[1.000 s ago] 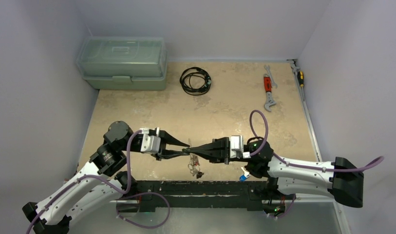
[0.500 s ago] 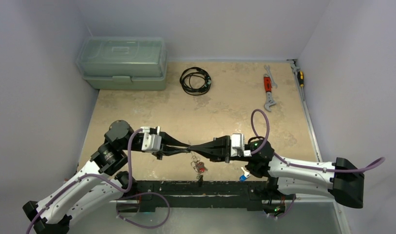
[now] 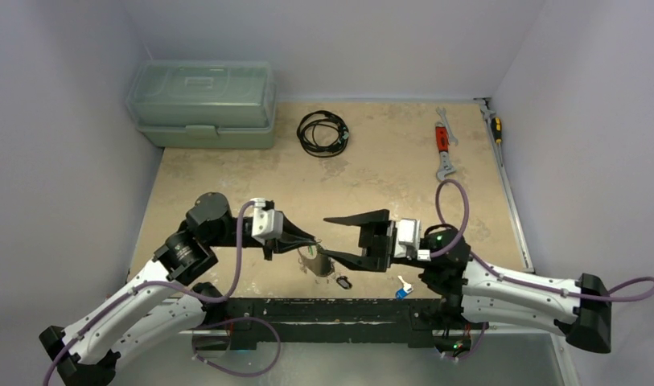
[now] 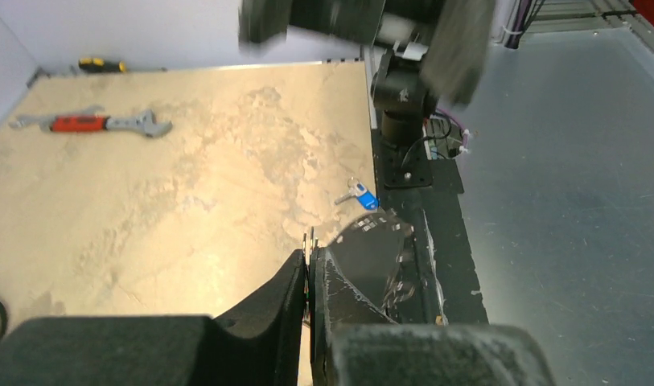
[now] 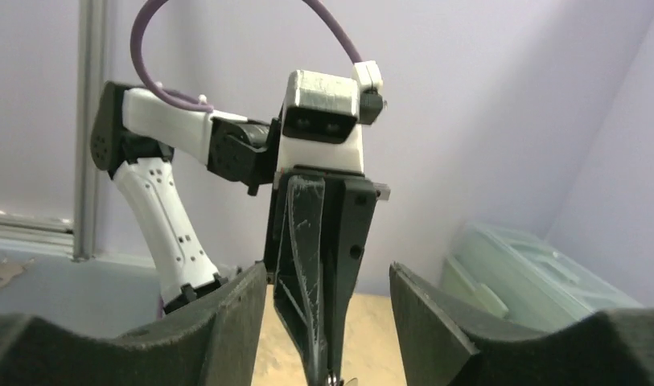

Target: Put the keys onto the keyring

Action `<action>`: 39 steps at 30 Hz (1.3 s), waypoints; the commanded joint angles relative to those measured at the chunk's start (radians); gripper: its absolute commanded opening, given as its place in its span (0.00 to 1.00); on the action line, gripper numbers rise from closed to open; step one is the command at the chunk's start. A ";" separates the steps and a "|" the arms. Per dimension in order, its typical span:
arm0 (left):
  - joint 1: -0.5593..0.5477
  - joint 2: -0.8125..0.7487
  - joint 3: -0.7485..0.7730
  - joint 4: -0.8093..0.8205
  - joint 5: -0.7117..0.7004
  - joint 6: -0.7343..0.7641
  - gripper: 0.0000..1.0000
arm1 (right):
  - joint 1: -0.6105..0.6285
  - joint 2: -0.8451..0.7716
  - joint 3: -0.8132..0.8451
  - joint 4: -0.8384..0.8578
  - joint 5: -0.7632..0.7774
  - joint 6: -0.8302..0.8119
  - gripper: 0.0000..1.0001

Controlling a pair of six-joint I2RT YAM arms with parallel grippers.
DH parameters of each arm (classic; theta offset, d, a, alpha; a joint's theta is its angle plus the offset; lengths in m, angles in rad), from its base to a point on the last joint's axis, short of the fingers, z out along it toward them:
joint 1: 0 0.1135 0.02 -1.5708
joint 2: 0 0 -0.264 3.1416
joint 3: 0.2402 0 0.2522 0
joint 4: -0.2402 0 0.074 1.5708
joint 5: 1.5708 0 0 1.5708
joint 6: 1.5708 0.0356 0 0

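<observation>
Just beyond the base rail (image 3: 267, 310), left of its middle, the left gripper (image 3: 311, 240) is clenched on the thin keyring (image 3: 314, 263), which hangs below its tips. What looks like 1 dark-headed key (image 3: 343, 281) hangs in the air near the rail's middle, seemingly on the ring. Above it the right gripper (image 3: 327, 237) stands spread, grasping nothing. Further right along the rail lies 1 blue-tagged key (image 3: 401, 290). The pinch on the wire looks slight, so a nudge from the right fingers could twist the ring loose.
</observation>
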 commanded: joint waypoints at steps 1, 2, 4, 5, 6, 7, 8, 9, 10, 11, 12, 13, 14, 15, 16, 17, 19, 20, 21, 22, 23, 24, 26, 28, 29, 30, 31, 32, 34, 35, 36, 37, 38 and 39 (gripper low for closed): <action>0.006 0.034 0.086 -0.074 -0.049 0.034 0.00 | 0.004 -0.053 0.145 -0.317 0.090 -0.121 0.63; 0.006 0.039 0.096 -0.097 -0.051 0.038 0.00 | 0.004 -0.050 0.173 -0.388 0.091 -0.141 0.64; 0.006 0.038 0.106 -0.126 -0.056 0.043 0.00 | 0.004 -0.045 0.223 -0.501 0.095 -0.184 0.66; 0.006 0.035 0.113 -0.138 -0.061 0.046 0.00 | 0.004 -0.041 0.242 -0.550 0.101 -0.197 0.67; 0.006 0.031 0.121 -0.154 -0.071 0.048 0.00 | 0.004 -0.039 0.264 -0.598 0.104 -0.214 0.68; 0.006 0.032 0.134 -0.181 -0.081 0.055 0.00 | 0.004 -0.036 0.286 -0.653 0.106 -0.235 0.68; 0.006 0.035 0.153 -0.212 -0.093 0.066 0.00 | 0.004 -0.029 0.315 -0.714 0.107 -0.253 0.68; 0.006 0.036 0.172 -0.235 -0.102 0.070 0.00 | 0.004 -0.023 0.346 -0.772 0.109 -0.270 0.68; 0.006 0.039 0.182 -0.256 -0.109 0.072 0.00 | 0.004 -0.013 0.375 -0.826 0.114 -0.280 0.70; 0.005 0.042 0.200 -0.274 -0.115 0.076 0.00 | 0.004 -0.004 0.405 -0.870 0.117 -0.285 0.74; 0.006 0.047 0.214 -0.292 -0.120 0.077 0.00 | 0.004 0.010 0.435 -0.913 0.116 -0.288 0.81; 0.006 0.054 0.232 -0.319 -0.133 0.084 0.00 | 0.004 0.025 0.463 -0.960 0.111 -0.292 0.90; 0.006 0.063 0.251 -0.349 -0.145 0.094 0.00 | 0.004 0.042 0.488 -0.998 0.107 -0.295 0.93; 0.006 0.072 0.269 -0.379 -0.156 0.101 0.00 | 0.004 0.058 0.516 -1.031 0.107 -0.297 0.91; 0.006 0.079 0.282 -0.403 -0.165 0.109 0.00 | 0.003 0.072 0.529 -1.054 0.107 -0.302 0.88; 0.006 0.090 0.294 -0.429 -0.171 0.115 0.00 | 0.004 0.085 0.535 -1.069 0.099 -0.305 0.85; 0.006 0.102 0.307 -0.454 -0.177 0.122 0.00 | 0.004 0.105 0.538 -1.081 0.070 -0.311 0.75; 0.005 0.106 0.311 -0.462 -0.179 0.125 0.00 | 0.004 0.120 0.541 -1.088 0.054 -0.313 0.68; 0.004 0.108 0.313 -0.469 -0.179 0.126 0.00 | 0.004 0.130 0.545 -1.093 0.050 -0.313 0.61; 0.005 0.109 0.314 -0.469 -0.180 0.126 0.00 | 0.004 0.140 0.551 -1.100 0.049 -0.313 0.57; 0.004 0.109 0.314 -0.472 -0.180 0.126 0.00 | 0.004 0.150 0.557 -1.110 0.050 -0.315 0.52; 0.004 0.109 0.316 -0.475 -0.182 0.126 0.00 | 0.004 0.158 0.562 -1.114 0.054 -0.316 0.47; 0.005 0.110 0.315 -0.477 -0.182 0.126 0.00 | 0.004 0.173 0.571 -1.121 0.048 -0.312 0.43; 0.005 0.110 0.313 -0.477 -0.183 0.127 0.00 | 0.004 0.187 0.580 -1.127 0.042 -0.309 0.42; 0.004 0.109 0.312 -0.477 -0.181 0.126 0.00 | 0.004 0.193 0.583 -1.129 0.046 -0.307 0.42; 0.005 0.107 0.309 -0.472 -0.181 0.127 0.00 | 0.004 0.201 0.584 -1.129 0.053 -0.308 0.42; 0.005 0.105 0.305 -0.468 -0.179 0.126 0.00 | 0.004 0.207 0.584 -1.126 0.060 -0.307 0.42; 0.005 0.103 0.300 -0.460 -0.176 0.125 0.00 | 0.004 0.213 0.584 -1.124 0.064 -0.308 0.42; 0.004 0.103 0.287 -0.447 -0.173 0.122 0.00 | 0.004 0.225 0.584 -1.118 0.065 -0.307 0.42; 0.004 0.103 0.284 -0.443 -0.170 0.122 0.00 | 0.004 0.230 0.584 -1.111 0.065 -0.306 0.42; 0.005 0.104 0.282 -0.439 -0.167 0.122 0.00 | 0.004 0.234 0.584 -1.108 0.063 -0.306 0.41; 0.005 0.105 0.282 -0.437 -0.166 0.121 0.00 | 0.004 0.237 0.584 -1.106 0.063 -0.307 0.40; 0.004 0.106 0.282 -0.436 -0.164 0.121 0.00 | 0.004 0.242 0.585 -1.107 0.066 -0.307 0.40; 0.004 0.106 0.284 -0.436 -0.163 0.122 0.00 | 0.004 0.245 0.585 -1.108 0.069 -0.309 0.38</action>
